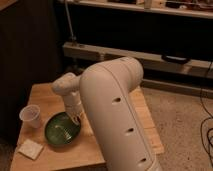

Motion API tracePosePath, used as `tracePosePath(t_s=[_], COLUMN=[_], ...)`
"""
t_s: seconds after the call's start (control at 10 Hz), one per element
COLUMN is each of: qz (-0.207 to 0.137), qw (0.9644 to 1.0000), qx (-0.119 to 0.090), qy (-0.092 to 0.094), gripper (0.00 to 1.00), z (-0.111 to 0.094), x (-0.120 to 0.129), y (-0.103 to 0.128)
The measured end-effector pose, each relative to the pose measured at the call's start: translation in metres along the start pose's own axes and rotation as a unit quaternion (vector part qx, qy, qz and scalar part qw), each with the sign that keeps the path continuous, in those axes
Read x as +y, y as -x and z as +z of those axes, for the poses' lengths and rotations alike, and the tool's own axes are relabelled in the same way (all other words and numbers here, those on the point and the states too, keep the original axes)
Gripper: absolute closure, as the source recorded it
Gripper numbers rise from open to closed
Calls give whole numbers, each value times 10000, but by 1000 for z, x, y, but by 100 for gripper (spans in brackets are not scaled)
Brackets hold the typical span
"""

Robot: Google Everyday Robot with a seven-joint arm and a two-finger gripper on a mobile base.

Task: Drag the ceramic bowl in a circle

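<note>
Tool (76,119) at right rim of ceramic bowl (60,132)

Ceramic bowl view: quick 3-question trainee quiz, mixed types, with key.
1. True or false: the plastic cup stands outside the ceramic bowl, on the table.
2. Where is the gripper? A) at the bowl's rim, on the side away from the cup; B) over the cup; C) off the table.
3. How many loose things sit on the table?
Key: 1 true; 2 A; 3 three: bowl, cup, pale square.
</note>
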Motion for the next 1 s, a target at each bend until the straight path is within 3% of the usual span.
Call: tracePosePath(t_s=[0.4,0.8,1.0], qz=[176,414,602], qw=[9998,9991,9981], qx=[-61,-103,-154], qy=[-2,52,47], gripper=[100,100,100], z=[-8,-5,-2], x=[-30,-45,-75], y=[31,22,9])
